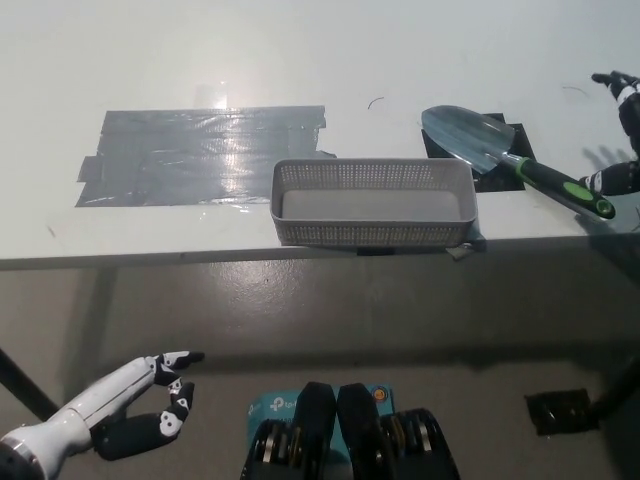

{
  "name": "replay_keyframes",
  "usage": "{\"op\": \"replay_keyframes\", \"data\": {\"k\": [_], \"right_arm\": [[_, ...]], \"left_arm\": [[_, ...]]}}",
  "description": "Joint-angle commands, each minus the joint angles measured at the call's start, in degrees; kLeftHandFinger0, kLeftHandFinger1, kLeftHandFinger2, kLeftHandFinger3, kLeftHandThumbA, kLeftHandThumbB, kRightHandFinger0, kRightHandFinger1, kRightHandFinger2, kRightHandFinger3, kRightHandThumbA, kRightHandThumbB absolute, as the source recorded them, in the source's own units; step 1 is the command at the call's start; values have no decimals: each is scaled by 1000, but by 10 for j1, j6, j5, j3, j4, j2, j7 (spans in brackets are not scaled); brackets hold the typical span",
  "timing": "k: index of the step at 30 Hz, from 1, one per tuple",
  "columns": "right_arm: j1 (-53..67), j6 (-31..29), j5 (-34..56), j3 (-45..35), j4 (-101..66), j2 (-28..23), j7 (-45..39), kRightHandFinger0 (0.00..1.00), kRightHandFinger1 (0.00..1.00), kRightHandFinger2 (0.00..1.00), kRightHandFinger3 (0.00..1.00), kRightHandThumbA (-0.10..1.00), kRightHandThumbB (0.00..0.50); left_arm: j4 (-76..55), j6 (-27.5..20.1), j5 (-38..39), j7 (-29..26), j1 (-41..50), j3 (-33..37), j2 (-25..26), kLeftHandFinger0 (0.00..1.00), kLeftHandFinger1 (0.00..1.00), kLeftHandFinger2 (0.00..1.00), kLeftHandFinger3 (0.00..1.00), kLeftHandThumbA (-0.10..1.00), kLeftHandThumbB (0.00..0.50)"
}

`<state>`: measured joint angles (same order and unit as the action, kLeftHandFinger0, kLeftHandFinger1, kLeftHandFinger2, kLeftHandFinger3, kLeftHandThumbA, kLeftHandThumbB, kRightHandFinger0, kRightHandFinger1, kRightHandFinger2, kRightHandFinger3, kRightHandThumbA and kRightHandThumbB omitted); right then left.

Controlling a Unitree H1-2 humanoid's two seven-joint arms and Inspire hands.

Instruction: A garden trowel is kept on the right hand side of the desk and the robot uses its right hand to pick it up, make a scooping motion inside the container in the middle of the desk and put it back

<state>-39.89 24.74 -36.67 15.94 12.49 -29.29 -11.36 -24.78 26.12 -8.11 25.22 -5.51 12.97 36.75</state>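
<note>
My right hand [631,115] is up at the far right edge of the desk [300,60], most of it cut off by the edge of the view. What I can see of it is black fingers spread wide with nothing between them. One finger reaches out over the white top, and another appears lower in my view, just beside the end of the trowel's handle. It looks very close, but I can't tell whether it touches. The trowel [480,140] lies flat on the right side of the desk. Its silver blade points toward the back left, and its black and green handle angles down toward the front right corner. The blade and neck rest over a black patch [515,131] stuck to the desk. The container [372,166], a grey mesh basket, stands in the middle, right at the front edge. It is just left of the trowel, with a small gap between its right rim and the blade. I can see nothing inside it but its pale floor. Behind and to its left there's a broad patch of grey tape [200,155] on the desk, shining under the light. My left hand [120,405], the white one, hangs low at the lower left, below the desk's front edge, fingers loosely apart and holding nothing.
</note>
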Motion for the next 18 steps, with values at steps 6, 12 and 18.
{"op": "replay_keyframes", "data": {"k": [6, 12, 18], "right_arm": [[-55, -18, 0, 6, 78, 25, 8, 1000, 1000, 1000, 1000, 1000, 500], [-54, -23, 7, 1, 97, 30, 7, 1000, 1000, 1000, 1000, 927, 500], [-66, -27, 8, 4, 133, 20, -1, 1000, 1000, 1000, 1000, 846, 500]], "left_arm": [[-12, 8, -8, 15, -9, -12, 8, 1000, 1000, 1000, 1000, 1000, 379], [-9, 8, -14, 22, -14, -10, 6, 1000, 1000, 1000, 1000, 1000, 383], [-12, 8, -18, 26, -14, -10, 3, 1000, 1000, 1000, 1000, 1000, 347]]}}
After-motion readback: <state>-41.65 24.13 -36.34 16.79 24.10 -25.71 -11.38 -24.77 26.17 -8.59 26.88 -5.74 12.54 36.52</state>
